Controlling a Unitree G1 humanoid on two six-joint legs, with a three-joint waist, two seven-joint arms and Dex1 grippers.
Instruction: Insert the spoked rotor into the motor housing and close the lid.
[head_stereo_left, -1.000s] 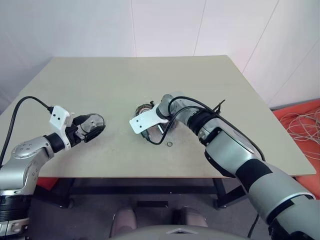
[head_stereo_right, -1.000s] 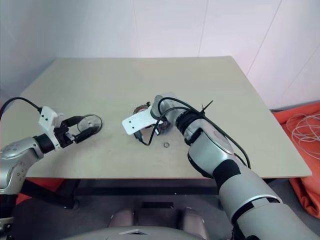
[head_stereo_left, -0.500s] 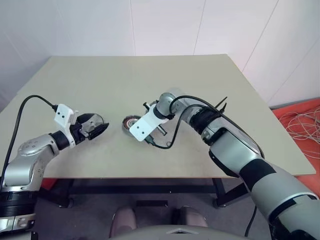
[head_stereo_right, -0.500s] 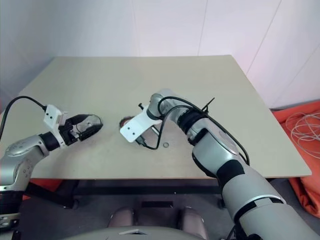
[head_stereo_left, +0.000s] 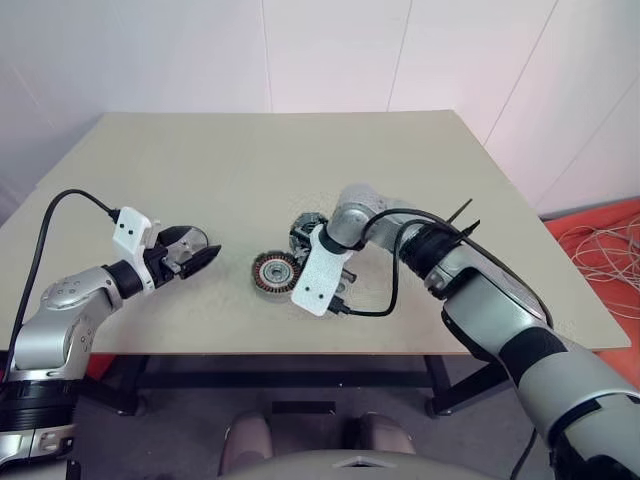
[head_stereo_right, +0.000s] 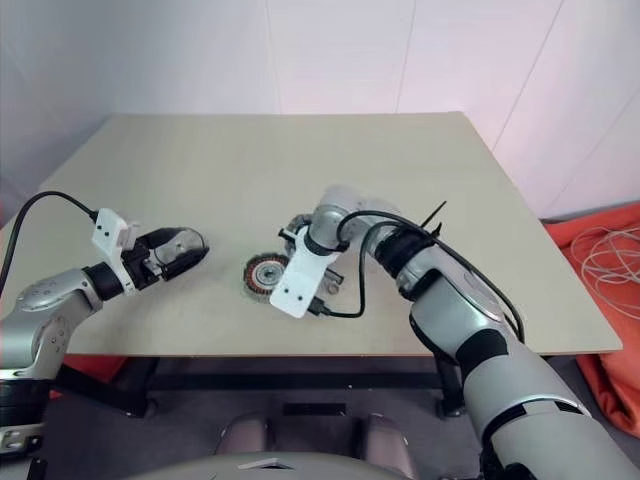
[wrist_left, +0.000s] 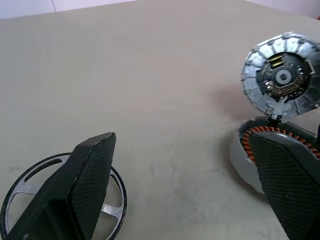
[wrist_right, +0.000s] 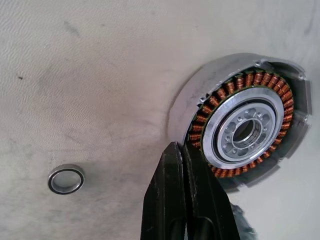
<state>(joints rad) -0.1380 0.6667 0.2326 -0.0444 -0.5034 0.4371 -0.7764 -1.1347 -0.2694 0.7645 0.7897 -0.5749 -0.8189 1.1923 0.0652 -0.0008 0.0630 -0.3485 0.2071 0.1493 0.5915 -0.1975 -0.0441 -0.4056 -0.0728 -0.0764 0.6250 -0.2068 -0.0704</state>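
Left fingers (wrist_left: 95, 175) wide over half-hidden spoked rotor (wrist_left: 30, 180), right fingers (wrist_right: 187, 195) pressed together beside motor housing (wrist_right: 240, 130)

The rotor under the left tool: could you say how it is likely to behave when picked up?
The rotor is a thin rim with open spokes, so probably light and stiff. It lies flat on the table, so its edge may be hard to get under. Its shiny metal could slip between the fingers.

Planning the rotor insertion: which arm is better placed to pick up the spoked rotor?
Likely the left. Its open left gripper already straddles the spoked rotor, while the shut right gripper sits by the motor housing.
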